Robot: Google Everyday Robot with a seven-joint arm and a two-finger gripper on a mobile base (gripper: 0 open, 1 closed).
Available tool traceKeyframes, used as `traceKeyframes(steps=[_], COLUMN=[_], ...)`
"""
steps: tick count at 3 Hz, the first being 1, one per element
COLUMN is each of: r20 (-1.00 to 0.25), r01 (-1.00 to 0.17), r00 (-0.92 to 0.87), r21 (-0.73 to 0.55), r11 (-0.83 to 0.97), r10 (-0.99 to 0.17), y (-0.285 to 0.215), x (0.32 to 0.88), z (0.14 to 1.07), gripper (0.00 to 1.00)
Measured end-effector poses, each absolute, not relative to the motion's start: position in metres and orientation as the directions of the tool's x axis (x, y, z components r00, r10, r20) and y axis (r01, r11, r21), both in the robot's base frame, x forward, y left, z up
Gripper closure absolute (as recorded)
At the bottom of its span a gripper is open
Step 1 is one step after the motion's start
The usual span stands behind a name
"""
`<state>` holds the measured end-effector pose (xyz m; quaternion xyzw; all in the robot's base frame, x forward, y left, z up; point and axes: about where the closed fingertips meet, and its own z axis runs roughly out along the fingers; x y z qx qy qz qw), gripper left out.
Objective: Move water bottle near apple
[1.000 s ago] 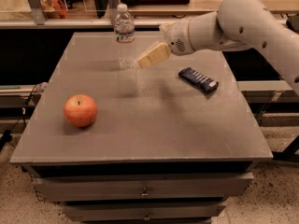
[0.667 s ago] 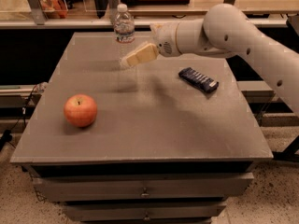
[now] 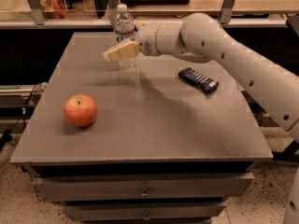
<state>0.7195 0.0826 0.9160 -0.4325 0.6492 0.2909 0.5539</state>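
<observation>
The water bottle point(image 3: 124, 26), clear with a white cap, stands upright at the back of the grey table point(image 3: 154, 125), left of centre. My gripper point(image 3: 119, 52) reaches in from the right and sits at the bottle's lower half, covering its middle from this view. The bottle's base shows just below the gripper. The apple point(image 3: 81, 110), red-orange and round, sits on the table's front left, well apart from the bottle and the gripper.
A dark blue snack packet point(image 3: 198, 80) lies on the table's right side, under my arm point(image 3: 219, 41). A counter with posts and clutter point(image 3: 46, 1) runs behind the table. Drawers point(image 3: 145, 190) sit below the tabletop.
My arm has swung left across the table. The gripper has gone from just right of the bottle to level with its lower half. The bottle and apple have not moved.
</observation>
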Motion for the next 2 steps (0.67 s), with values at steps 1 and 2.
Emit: traceKeyframes(steps=[1,2], r20=[-0.981,-0.985], r01=[-0.877,-0.866], r00=[-0.019,-0.031], r21=[-0.077,-0.058], r11=[0.474,0.497], r10=[-0.195,-0.17], y=[0.0984,0.0904], x=[0.732,0.7357], z=[0.9128,0.9153], gripper=[0.2,0.51])
